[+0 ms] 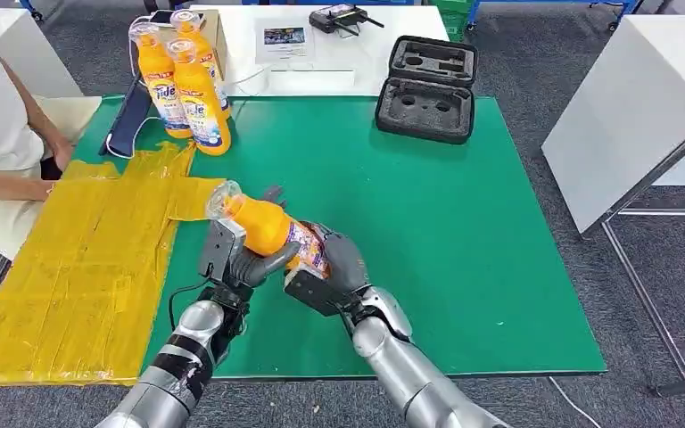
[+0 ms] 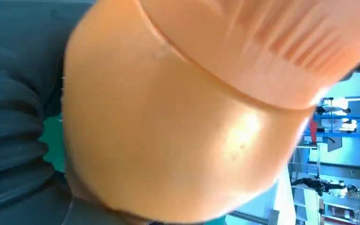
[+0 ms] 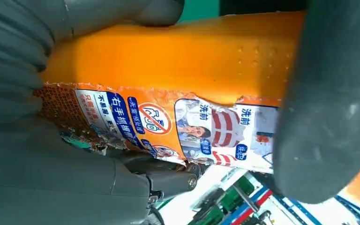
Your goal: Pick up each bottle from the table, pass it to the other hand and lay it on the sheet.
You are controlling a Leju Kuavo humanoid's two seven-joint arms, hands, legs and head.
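Orange bottle (image 1: 266, 225) lies tilted above the green mat (image 1: 428, 250), cap toward the far left; the left hand (image 1: 241, 260) wraps its shoulder while the right hand (image 1: 332, 267) clasps its labelled base; left of them the yellow sheet (image 1: 80, 259) is spread; farther off three bottles (image 1: 187, 85) stand upright near the sheet's far end.

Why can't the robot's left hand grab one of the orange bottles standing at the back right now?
Probably not yet: the left hand already grips the tilted orange plastic bottle, shared with the right hand. Otherwise the way looks free.
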